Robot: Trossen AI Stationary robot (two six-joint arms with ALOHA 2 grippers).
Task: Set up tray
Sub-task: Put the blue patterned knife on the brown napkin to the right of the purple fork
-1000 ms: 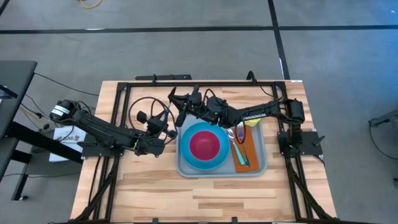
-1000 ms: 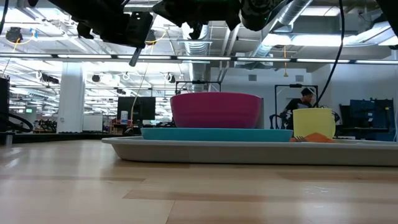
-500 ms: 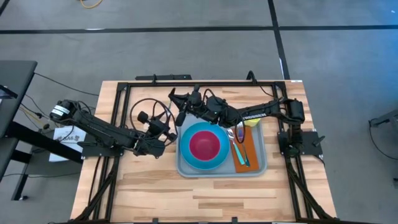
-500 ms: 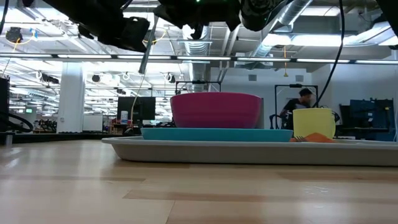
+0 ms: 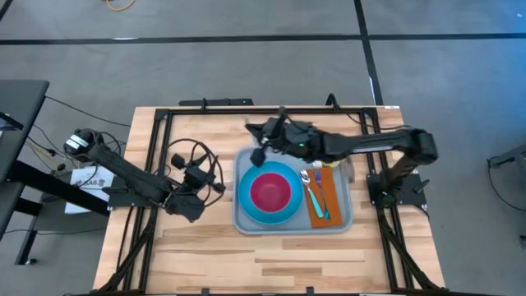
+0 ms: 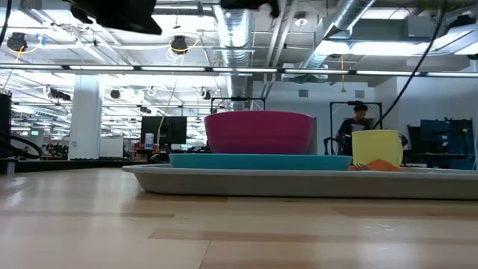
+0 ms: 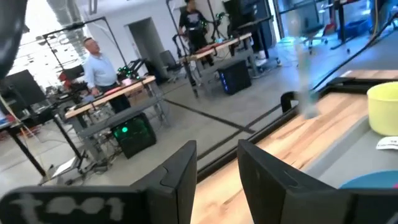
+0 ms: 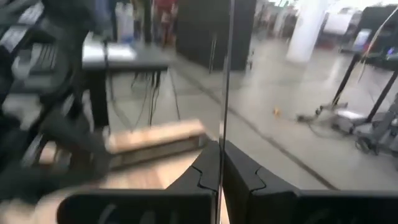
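The light grey-blue tray (image 5: pixel 244 220) lies flat on the table. On it are a round blue plate (image 5: pixel 286 212) with a magenta bowl (image 5: pixel 270 191), an orange napkin (image 5: pixel 328 194) with cutlery (image 5: pixel 316 191), and a yellow cup (image 6: pixel 377 148). My right gripper (image 5: pixel 258 153) hovers over the tray's far left corner, shut on a thin straight utensil (image 8: pixel 222 74). My left gripper (image 5: pixel 216 184) is partly open, left of the tray and above the table, its fingers (image 7: pixel 181 173) slightly apart. My right gripper (image 8: pixel 222 168) pinches the thin utensil between its two fingers (image 8: pixel 241 177). The utensil shows edge-on and runs straight out from the fingertips, in line with them. It is lifted clear of the tray and table. Which end the fingers have cannot be told.
A black frame (image 5: pixel 215 103) runs along the table's far edge, with rails down both sides. Bare wood (image 5: pixel 271 255) lies in front of the tray and to its left. A loop of cable (image 5: pixel 191 154) hangs by the left arm. People stand in the room beyond the table.
The two grippers were close together near the tray's far left corner, with a grey utensil hanging there in the low view. My left gripper has drawn back toward the table's left and near edges. My right gripper has moved right and up, and the utensil has left the low view.
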